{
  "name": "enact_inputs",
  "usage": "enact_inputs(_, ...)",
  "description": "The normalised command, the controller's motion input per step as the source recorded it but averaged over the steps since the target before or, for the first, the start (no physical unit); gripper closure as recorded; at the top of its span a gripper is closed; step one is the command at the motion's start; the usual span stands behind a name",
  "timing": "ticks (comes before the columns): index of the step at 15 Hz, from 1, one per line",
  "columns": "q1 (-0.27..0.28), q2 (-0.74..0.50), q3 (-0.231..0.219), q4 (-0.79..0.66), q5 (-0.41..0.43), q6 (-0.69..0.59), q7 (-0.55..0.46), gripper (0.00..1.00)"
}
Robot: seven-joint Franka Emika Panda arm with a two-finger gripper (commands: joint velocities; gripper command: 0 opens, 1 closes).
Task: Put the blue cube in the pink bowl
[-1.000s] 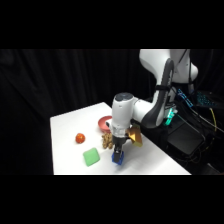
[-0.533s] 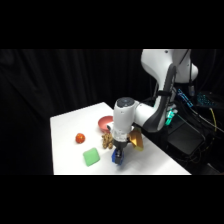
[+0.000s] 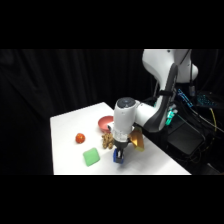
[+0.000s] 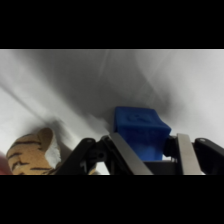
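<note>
One white table [image 3: 70, 125] carries everything I see. My gripper [image 3: 119, 154] stands beside the pink bowl [image 3: 105, 121], on its near side, with the fingers [image 4: 131, 159] narrowed on the blue cube [image 4: 140, 131] between them. The pink bowl sits toward the table's far edge. A green block [image 3: 91, 157] lies just left of the cube; a striped toy [image 4: 27, 155] sits between bowl and cube; an orange ball [image 3: 80, 138] lies left of the bowl.

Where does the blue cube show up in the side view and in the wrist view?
Side view: the blue cube sits low at centre, under the gripper, right of the green block.
Wrist view: lower centre-right, between the two fingers.
Shared landmark: the striped tiger toy beside the cube.
</note>
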Motion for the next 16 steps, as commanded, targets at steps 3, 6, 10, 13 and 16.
enact_inputs(3, 0.08, -0.47, -0.08, -0.22, -0.207, -0.25, 0.05, 0.77)
enact_inputs(6, 0.04, -0.57, -0.052, -0.26, -0.276, -0.29, 0.07, 0.77)
enact_inputs(10, -0.116, -0.56, 0.085, -0.23, -0.283, -0.26, 0.02, 0.77)
enact_inputs(13, -0.269, -0.48, 0.197, -0.2, -0.207, -0.17, -0.13, 0.77)
enact_inputs(16, -0.332, -0.42, 0.205, -0.25, -0.099, -0.06, -0.31, 0.77)
